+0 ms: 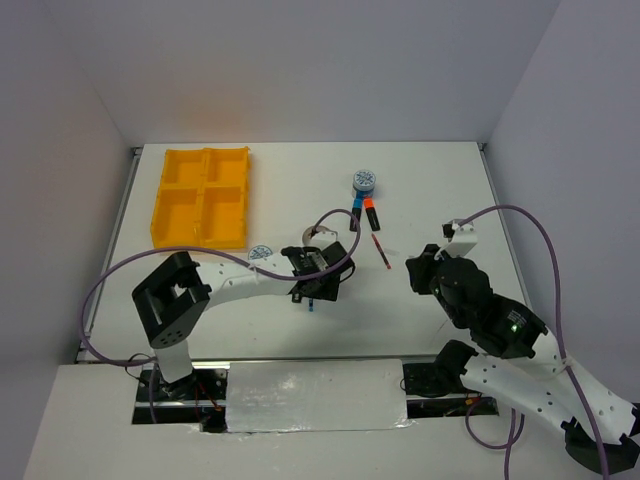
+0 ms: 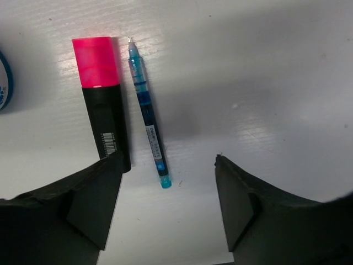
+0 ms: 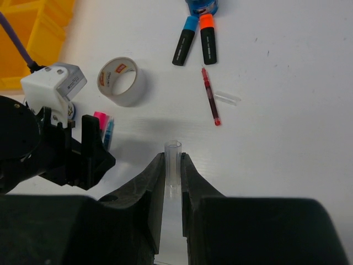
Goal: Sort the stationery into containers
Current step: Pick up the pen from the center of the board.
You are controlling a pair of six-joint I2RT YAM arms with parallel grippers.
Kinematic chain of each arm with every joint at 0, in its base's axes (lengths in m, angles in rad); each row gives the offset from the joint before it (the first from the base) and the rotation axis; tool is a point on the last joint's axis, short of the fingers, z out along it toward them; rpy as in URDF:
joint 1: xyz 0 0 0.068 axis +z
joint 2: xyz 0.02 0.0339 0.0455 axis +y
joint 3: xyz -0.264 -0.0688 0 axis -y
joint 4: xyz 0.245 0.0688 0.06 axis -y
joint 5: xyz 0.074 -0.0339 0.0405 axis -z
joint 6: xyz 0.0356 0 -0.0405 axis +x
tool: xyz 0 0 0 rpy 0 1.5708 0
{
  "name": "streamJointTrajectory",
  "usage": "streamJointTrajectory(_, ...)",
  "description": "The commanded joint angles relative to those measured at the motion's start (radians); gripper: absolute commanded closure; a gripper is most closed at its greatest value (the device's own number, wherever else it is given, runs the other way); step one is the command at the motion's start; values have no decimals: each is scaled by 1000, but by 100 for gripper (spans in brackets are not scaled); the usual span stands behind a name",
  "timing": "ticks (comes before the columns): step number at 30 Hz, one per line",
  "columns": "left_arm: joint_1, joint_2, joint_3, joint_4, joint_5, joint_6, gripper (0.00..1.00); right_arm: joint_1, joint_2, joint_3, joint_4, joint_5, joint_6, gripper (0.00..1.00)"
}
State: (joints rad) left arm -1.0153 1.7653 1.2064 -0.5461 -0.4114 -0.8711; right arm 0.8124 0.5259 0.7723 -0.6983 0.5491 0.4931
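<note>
White counter (image 1: 440, 200) and plain pale walls are framing the work. The left hand (image 2: 167, 163) is hovering low with its fingers spread wide and nothing between them. The teal pen (image 2: 148, 113) is lying just ahead of it, with its near end reaching into the gap and sitting closer to the left finger. The pink highlighter (image 2: 102, 99) is lying just beside the pen, in line with that left finger, whose tip is overlapping its dark end. A patterned tape roll (image 2: 4, 80) is peeking in farther out to the left.

The right hand (image 3: 172, 171) is pinching a small clear tube (image 3: 172, 157), possibly a pen cap, though I cannot tell for sure. Ahead of it the red pen (image 3: 210, 104), the blue highlighter (image 3: 185, 40), the orange highlighter (image 3: 207, 38) and the silver-grey tape ring (image 3: 122, 81) are lying loose. The yellow tray (image 1: 197, 238) is sitting well beyond the left hand, off to its left, and no stationery is showing in it.

Sorting seems to be only beginning, with the left hand lining up a pick. Because pen and highlighter are lying so close, the next move is calling for centring on one of them, so the closing fingers are not catching or rolling the other.
</note>
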Motion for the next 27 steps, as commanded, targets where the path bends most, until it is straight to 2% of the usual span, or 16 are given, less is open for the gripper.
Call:
streamJointTrajectory(1,12,23,18,29,5,-20,24,-4,-15,-10,22,-8,-24,100)
streamJointTrajectory(9,12,68,7,46,10,-37,27,-2,-35,-18,36,-28,-22,100)
streamJointTrajectory(12,12,74,5,40,-1,-49,35,-4,-38,-19,37,-34,-22,100)
streamJointTrajectory(27,12,94,-21,38,-3,-89,41,-2,-40,-41,77,-80,-28,100)
